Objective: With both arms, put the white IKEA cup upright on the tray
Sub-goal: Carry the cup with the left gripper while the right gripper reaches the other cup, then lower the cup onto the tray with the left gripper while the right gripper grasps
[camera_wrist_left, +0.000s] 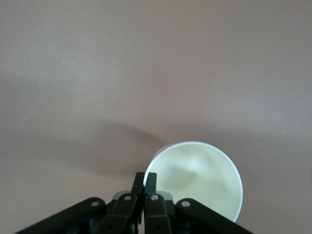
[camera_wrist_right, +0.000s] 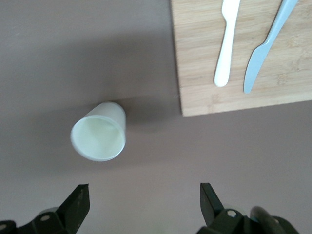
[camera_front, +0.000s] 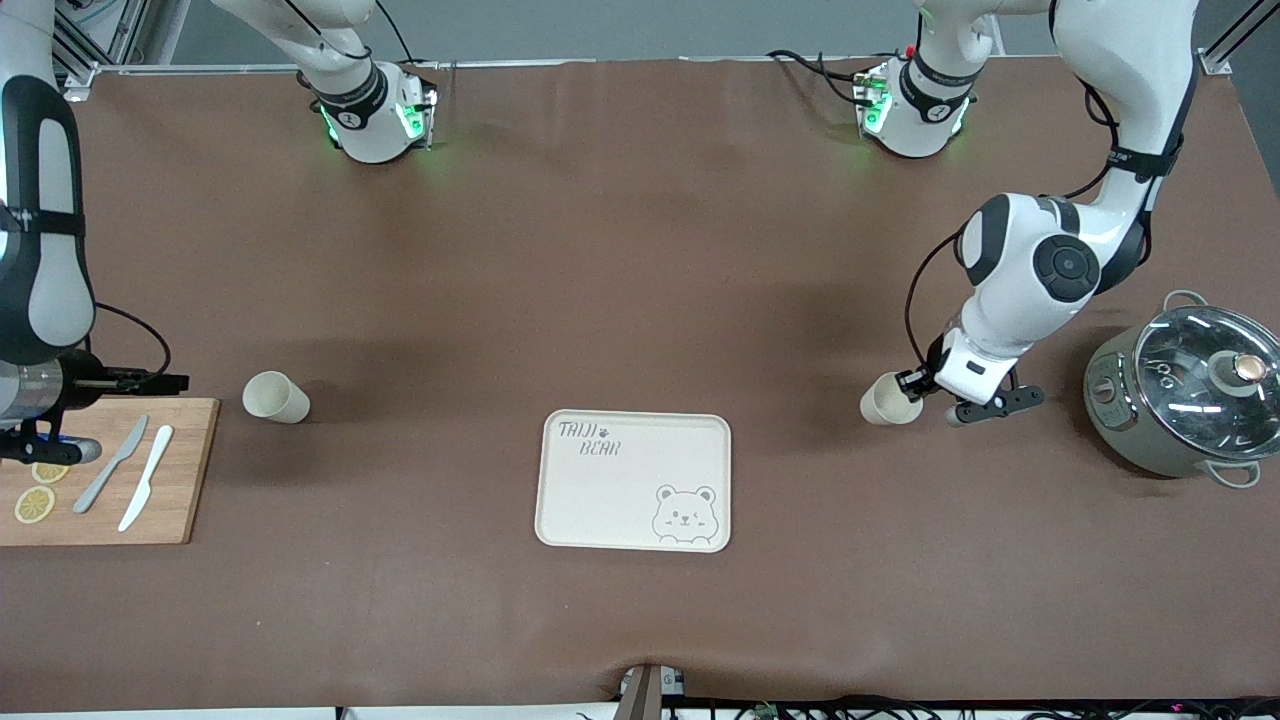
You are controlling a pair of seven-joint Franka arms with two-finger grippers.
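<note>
The cream tray (camera_front: 634,480) with the bear drawing lies flat near the front middle of the table. My left gripper (camera_front: 912,384) is shut on the rim of a white cup (camera_front: 885,402), holding it mouth up, low over the table between the tray and the pot. In the left wrist view my fingers (camera_wrist_left: 145,179) pinch the cup's (camera_wrist_left: 200,180) wall. A second white cup (camera_front: 275,397) stands mouth up between the tray and the cutting board. My right gripper (camera_front: 165,381) is open over the board's edge beside it. In the right wrist view, it (camera_wrist_right: 144,195) is empty and the cup (camera_wrist_right: 100,132) is apart from it.
A wooden cutting board (camera_front: 180,470) with two knives (camera_front: 130,475) and lemon slices (camera_front: 34,503) lies at the right arm's end. A steel pot with a glass lid (camera_front: 1185,390) stands at the left arm's end.
</note>
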